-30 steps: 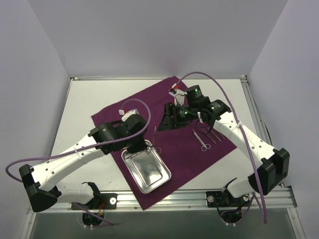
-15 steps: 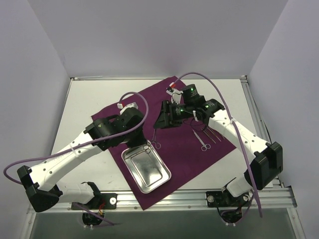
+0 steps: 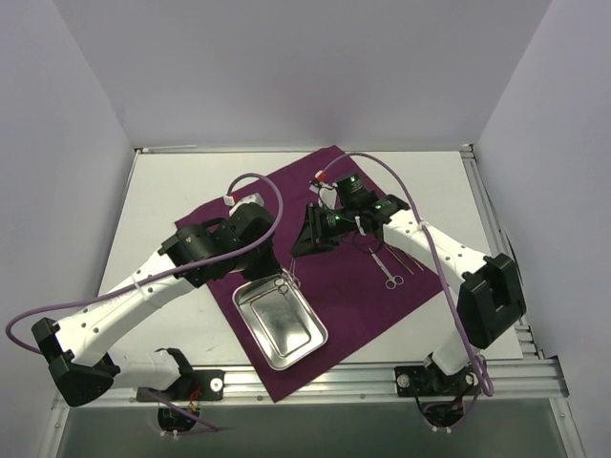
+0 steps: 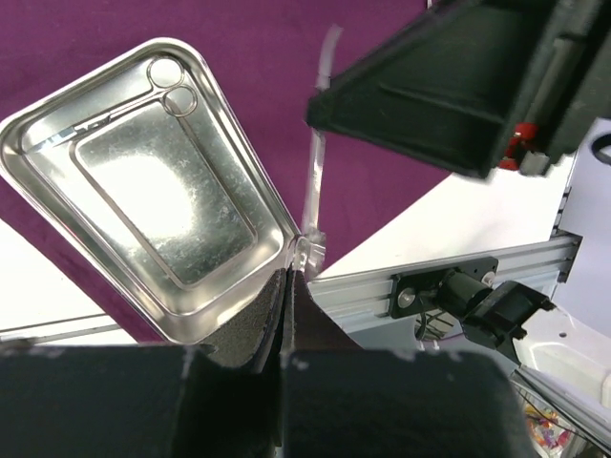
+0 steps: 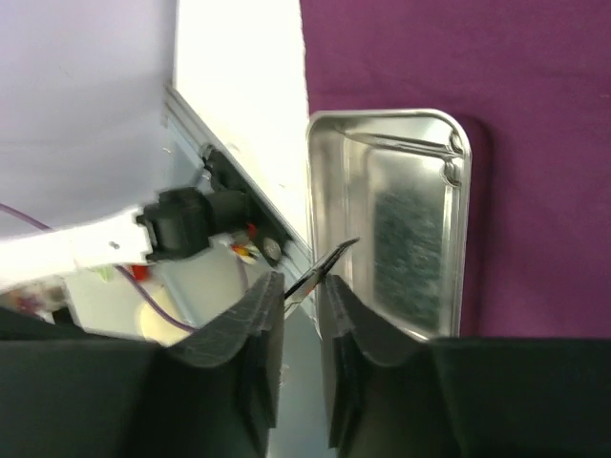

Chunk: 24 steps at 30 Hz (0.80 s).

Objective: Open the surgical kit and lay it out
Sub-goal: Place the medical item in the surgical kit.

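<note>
Right hand has moved toward the tray, and it pinches a thin tool. Left hand pinches no tool.

My top camera looks down on the whole table from above its near edge. Both wrist cameras look down from near and share the steel tray.

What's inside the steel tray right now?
One ring-handled instrument lies along one wall of the steel tray; the rest shows bare. The left end effector covers some rim in its wrist view.
</note>
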{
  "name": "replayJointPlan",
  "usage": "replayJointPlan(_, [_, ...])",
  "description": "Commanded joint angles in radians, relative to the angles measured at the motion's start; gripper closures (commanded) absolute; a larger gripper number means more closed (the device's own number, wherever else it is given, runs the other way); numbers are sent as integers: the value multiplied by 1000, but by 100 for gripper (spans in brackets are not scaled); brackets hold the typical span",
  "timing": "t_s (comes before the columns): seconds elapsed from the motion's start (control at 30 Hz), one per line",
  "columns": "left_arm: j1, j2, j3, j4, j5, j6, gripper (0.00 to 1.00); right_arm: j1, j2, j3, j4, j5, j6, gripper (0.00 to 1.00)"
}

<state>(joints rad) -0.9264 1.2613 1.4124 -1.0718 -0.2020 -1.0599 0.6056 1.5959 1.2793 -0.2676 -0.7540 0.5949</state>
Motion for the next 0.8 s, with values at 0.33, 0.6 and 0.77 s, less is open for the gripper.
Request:
replayJointPlan(0.33, [21, -61, -33, 82, 25, 35, 55, 3, -51, 37, 39, -53, 13, 100])
replayJointPlan(0.6, [43, -60, -155, 294, 239, 95, 37, -12, -73, 159, -146, 68, -29, 100])
replayJointPlan(0.77, [24, -2, -110, 334, 234, 98, 34, -1, -59, 224, -206, 114, -33, 100])
